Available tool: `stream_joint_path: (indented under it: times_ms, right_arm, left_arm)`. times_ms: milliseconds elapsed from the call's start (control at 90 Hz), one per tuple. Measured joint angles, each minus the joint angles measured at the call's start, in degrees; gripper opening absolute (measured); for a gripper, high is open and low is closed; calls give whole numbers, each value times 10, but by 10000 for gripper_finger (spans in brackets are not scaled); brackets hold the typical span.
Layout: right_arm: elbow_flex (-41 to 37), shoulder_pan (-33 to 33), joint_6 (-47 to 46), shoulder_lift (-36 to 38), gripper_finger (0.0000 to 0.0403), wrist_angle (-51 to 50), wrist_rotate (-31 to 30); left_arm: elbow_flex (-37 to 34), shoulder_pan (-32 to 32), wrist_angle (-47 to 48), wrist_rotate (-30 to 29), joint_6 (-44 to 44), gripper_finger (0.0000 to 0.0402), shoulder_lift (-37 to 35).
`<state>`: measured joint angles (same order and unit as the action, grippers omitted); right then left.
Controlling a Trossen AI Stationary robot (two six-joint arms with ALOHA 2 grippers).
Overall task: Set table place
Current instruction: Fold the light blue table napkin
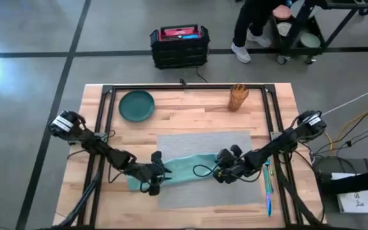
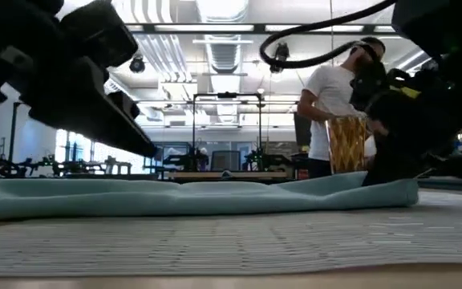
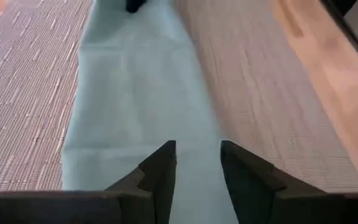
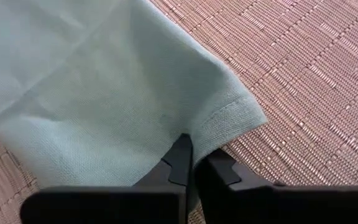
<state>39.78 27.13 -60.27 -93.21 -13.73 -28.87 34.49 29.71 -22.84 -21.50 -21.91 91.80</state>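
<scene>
Right pincer [image 4: 194,163] pinches teal napkin [image 4: 98,93]; plate [image 1: 137,105] well apart.

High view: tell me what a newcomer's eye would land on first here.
The teal napkin stretched across the grey placemat stands out first, with both dark arms meeting at it. The right gripper is shut on the napkin's edge, while the left gripper hovers open over its other end. Farther back on the table sit a dark green plate and an amber cup.
</scene>
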Motion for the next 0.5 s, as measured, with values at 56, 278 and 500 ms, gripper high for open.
stream_joint_path:
  times_ms: [56,278,500]
  right_arm:
    - [-1,0,-18,20,0,-35,-3]
    - [-1,0,-47,89,0,-137,-11]
    - [0,1,-52,139,0,-182,-1]
  left_arm:
    - [7,0,1,0,1,114,6]
    - [36,-5,-2,-35,27,114,49]
    - [78,-32,-18,-64,35,114,116]
